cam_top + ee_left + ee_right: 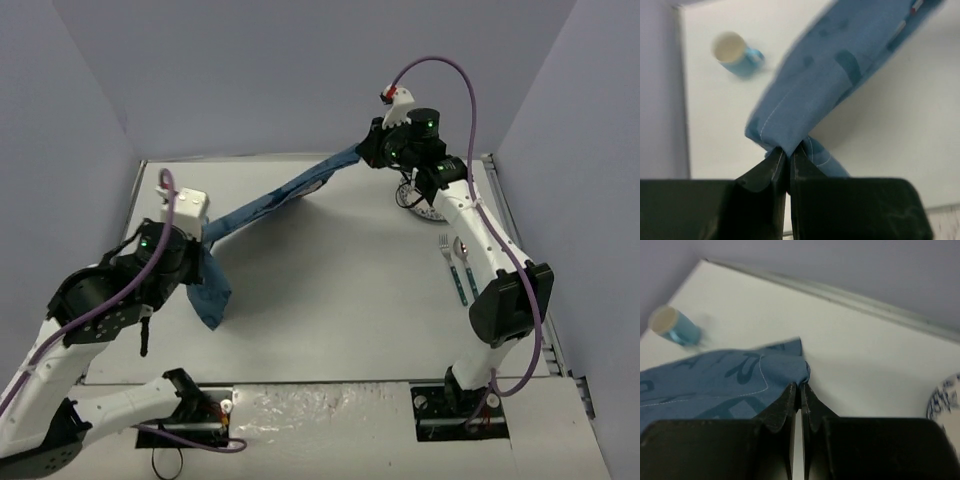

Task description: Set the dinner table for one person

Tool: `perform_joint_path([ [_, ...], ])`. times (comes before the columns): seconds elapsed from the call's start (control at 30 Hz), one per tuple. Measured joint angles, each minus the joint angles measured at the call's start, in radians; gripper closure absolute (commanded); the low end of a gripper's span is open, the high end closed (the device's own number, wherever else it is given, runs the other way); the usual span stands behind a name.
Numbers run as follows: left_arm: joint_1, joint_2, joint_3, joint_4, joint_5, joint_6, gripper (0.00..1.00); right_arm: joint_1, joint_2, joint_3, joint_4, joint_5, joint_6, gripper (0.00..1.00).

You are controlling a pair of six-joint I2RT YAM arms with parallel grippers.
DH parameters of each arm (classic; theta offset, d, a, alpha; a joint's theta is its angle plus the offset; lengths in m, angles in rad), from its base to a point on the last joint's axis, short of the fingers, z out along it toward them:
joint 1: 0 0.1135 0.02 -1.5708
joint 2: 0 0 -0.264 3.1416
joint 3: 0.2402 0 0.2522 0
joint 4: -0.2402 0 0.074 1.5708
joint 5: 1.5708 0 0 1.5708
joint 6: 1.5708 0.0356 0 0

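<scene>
A blue cloth placemat (270, 205) printed with letters hangs stretched in the air over the white dinner table (330, 300). My left gripper (203, 240) is shut on its near-left corner, and a loose flap droops below that corner. In the left wrist view the placemat (840, 65) runs up and right from the left gripper (789, 150). At the far right, my right gripper (362, 152) is shut on the opposite corner. The right wrist view shows the placemat (715, 380) bunched at the right gripper (800, 387).
A patterned plate (412, 197) lies at the far right, partly under the right arm, and its rim (945, 400) shows in the right wrist view. A fork (445, 255) and spoon (462, 265) lie beside that arm. A blue cup (735, 55) stands at the far left.
</scene>
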Motion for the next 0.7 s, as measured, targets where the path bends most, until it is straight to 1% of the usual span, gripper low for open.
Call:
perform_joint_path([
  [0.07, -0.082, -0.053, -0.165, 0.006, 0.053, -0.067, 1.0, -0.012, -0.061, -0.171, 0.018, 0.044, -0.024, 1.0],
  [0.1, -0.141, -0.063, -0.252, 0.039, 0.067, -0.115, 1.0, -0.023, -0.078, -0.256, 0.053, 0.067, -0.031, 1.0],
  [0.17, -0.271, -0.058, -0.419, 0.112, 0.111, -0.208, 1.0, -0.052, -0.095, -0.41, 0.08, 0.117, -0.037, 1.0],
  [0.23, -0.359, -0.015, -0.524, 0.168, 0.145, -0.283, 1.0, -0.087, -0.09, -0.545, 0.089, 0.162, -0.037, 1.0],
  [0.27, -0.399, 0.031, -0.565, 0.197, 0.161, -0.312, 1.0, -0.103, -0.085, -0.598, 0.085, 0.182, -0.036, 1.0],
  [0.33, -0.455, 0.107, -0.604, 0.25, 0.188, -0.362, 0.96, -0.131, -0.08, -0.672, 0.074, 0.218, -0.03, 1.0],
  [0.43, -0.498, 0.177, -0.614, 0.315, 0.214, -0.419, 0.89, -0.153, -0.08, -0.716, 0.076, 0.267, -0.013, 1.0],
  [0.47, -0.505, 0.19, -0.614, 0.339, 0.22, -0.434, 0.79, -0.155, -0.08, -0.721, 0.082, 0.283, -0.006, 1.0],
  [0.53, -0.509, 0.202, -0.614, 0.375, 0.223, -0.459, 0.47, -0.159, -0.08, -0.73, 0.102, 0.325, 0.016, 1.0],
  [0.57, -0.509, 0.206, -0.614, 0.391, 0.221, -0.469, 0.41, -0.163, -0.08, -0.735, 0.108, 0.345, 0.029, 0.97],
  [0.6, -0.508, 0.211, -0.613, 0.406, 0.215, -0.48, 0.32, -0.164, -0.08, -0.739, 0.109, 0.362, 0.04, 0.86],
  [0.67, -0.495, 0.224, -0.613, 0.429, 0.209, -0.488, 0.21, -0.169, -0.08, -0.743, 0.103, 0.4, 0.062, 0.68],
  [0.7, -0.486, 0.23, -0.612, 0.437, 0.207, -0.491, 0.17, -0.171, -0.08, -0.743, 0.098, 0.419, 0.07, 0.56],
])
